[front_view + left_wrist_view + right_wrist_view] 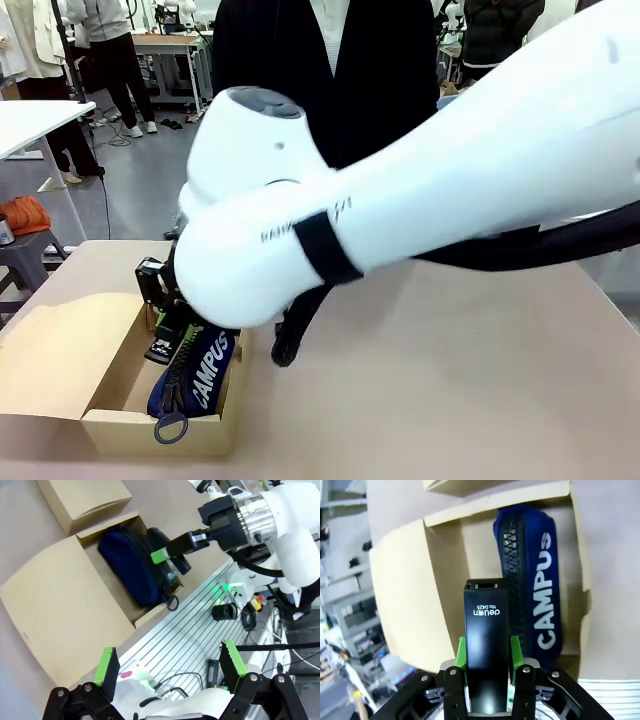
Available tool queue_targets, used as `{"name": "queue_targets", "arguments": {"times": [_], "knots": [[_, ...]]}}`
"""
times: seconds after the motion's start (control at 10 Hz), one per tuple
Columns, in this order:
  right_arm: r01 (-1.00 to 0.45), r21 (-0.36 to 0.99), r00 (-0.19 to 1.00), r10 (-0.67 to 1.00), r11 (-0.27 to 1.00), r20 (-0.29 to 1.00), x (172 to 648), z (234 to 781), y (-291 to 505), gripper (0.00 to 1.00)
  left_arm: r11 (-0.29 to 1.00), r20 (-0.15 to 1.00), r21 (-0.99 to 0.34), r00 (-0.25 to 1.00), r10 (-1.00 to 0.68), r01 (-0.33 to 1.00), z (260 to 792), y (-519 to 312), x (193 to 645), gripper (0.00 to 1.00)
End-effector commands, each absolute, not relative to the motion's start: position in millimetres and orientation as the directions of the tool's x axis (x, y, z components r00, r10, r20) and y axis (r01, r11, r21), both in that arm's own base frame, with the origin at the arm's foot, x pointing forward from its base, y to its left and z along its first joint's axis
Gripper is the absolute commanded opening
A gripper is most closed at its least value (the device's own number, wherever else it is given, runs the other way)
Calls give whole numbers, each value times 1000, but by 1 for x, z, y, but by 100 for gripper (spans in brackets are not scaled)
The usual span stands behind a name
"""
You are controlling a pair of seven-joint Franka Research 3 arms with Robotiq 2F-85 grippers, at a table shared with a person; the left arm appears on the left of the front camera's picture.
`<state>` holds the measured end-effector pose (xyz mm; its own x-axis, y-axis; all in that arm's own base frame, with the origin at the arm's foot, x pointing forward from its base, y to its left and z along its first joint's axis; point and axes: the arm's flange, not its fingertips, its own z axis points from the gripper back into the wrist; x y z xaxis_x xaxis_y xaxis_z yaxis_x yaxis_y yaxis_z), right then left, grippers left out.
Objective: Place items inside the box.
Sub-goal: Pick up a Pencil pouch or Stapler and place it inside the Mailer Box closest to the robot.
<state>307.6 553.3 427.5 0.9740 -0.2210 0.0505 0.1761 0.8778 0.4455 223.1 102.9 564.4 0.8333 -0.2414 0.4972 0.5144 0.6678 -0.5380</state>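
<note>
1. Bench. The tan flat-topped bench [450, 380] carries the work. A person in dark clothing stands at its far side.

2. Right arm. The white right arm [450, 170] reaches from the right across the middle to the near left corner of the bench.

3. Box. The open brown cardboard box [140, 435] stands at the near left, with its lid flap folded out to the left.

4. Pouch. The navy fabric zip pouch printed "CAMPUS" [205, 370] lies inside the box along its right wall. Its zip-pull ring hangs over the near wall. This item is placed.

5. Left tool. The left tool [170, 662] is spread and empty. It hangs over a ribbed aluminium plate [200, 625] on the robot's side, well apart from the box.

6. Right tool. The right tool [488, 651] is pinching the rear of a black rectangular stapler [486, 625] between its green pads.

7. Stapler position. The stapler points down into the box opening, over the bare floor to the left of the pouch. Whether its tip touches the floor cannot be determined.

8. Progress. One item is in the box and one is held over it, not yet released. Judged remaining: lower the stapler, spread the right tool and withdraw. How many further items remain cannot be determined from these views.
</note>
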Motion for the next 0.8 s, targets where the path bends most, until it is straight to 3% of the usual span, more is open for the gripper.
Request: {"name": "queue_targets", "arguments": {"times": [0.0,0.4,0.5,0.6,0.7], "knots": [[214,375,959,-266,902,94,315,421,595,37,662,510,-539,828,-235,520,564,101,223,100],[138,380,974,-195,914,115,314,412,601,37,662,510,-539,828,-235,520,564,101,223,100],[131,378,976,-185,917,112,314,412,600,44,662,510,-539,828,-235,520,564,101,223,100],[117,368,981,-166,922,105,314,411,599,92,662,510,-539,828,-235,520,564,101,223,100],[113,369,981,-161,922,104,314,412,598,100,662,510,-539,828,-235,520,564,101,223,100]]}}
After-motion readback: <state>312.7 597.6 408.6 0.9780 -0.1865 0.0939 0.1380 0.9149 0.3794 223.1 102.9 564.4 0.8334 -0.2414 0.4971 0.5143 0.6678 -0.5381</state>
